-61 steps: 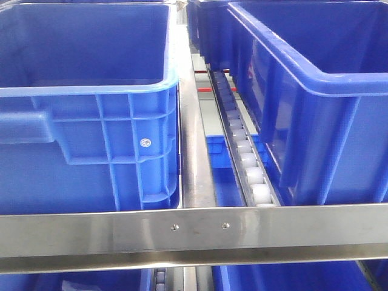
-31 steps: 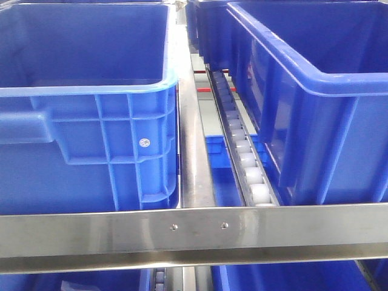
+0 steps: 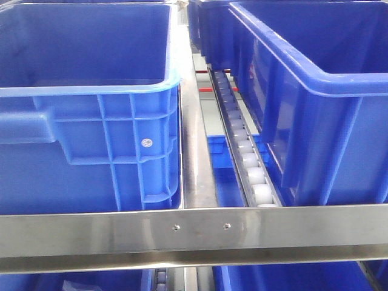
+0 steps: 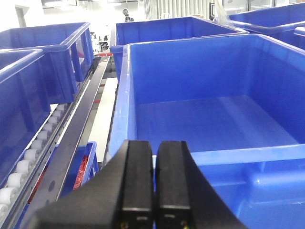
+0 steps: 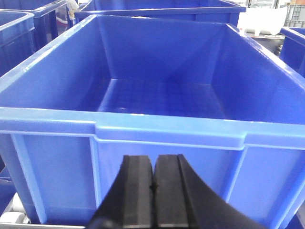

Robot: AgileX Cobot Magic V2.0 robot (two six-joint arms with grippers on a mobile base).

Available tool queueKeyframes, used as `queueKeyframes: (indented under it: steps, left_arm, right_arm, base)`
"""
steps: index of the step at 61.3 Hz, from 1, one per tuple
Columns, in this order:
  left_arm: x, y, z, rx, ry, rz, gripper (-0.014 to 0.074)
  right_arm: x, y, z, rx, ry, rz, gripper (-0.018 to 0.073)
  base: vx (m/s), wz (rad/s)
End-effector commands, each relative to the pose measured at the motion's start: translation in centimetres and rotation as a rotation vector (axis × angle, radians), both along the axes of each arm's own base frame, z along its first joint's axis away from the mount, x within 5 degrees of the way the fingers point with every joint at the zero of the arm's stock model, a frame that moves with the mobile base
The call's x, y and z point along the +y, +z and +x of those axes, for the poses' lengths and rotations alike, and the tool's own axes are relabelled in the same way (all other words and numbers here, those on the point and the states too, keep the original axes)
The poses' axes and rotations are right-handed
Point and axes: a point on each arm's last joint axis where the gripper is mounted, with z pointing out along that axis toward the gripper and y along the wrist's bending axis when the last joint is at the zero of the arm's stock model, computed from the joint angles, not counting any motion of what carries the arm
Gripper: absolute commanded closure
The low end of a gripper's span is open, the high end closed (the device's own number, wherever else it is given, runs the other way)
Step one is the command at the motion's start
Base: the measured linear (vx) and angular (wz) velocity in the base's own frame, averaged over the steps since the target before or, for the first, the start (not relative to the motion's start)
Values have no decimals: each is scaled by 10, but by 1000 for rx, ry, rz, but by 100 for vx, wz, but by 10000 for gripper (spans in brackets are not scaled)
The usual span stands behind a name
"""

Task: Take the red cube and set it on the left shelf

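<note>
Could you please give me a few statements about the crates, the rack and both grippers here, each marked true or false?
1. The left gripper is shut with nothing between its fingers. True.
2. The right gripper holds a red cube. False: its fingers are pressed together and empty, and no red cube shows in any view.
3. The crate ahead of the right gripper is empty. True.
4. The steel front rail of the left shelf runs vertically in the front view. False: it runs horizontally across the bottom, below the blue crates.
5. White rollers run between the two crates in the front view. True.
</note>
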Motion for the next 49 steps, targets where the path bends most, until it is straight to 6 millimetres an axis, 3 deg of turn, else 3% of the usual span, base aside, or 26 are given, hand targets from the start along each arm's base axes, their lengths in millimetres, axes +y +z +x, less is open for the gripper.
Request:
queueKeyframes:
  steps: [1, 49]
  left_arm:
    - [0, 0, 1, -53, 3, -9, 491]
    - [0, 0, 1, -53, 3, -9, 491]
  right_arm:
    - [1, 17, -4, -137, 6, 4, 501]
    - [0, 16, -4, -121, 3, 37, 501]
  base:
    - [0, 0]
    - [0, 0]
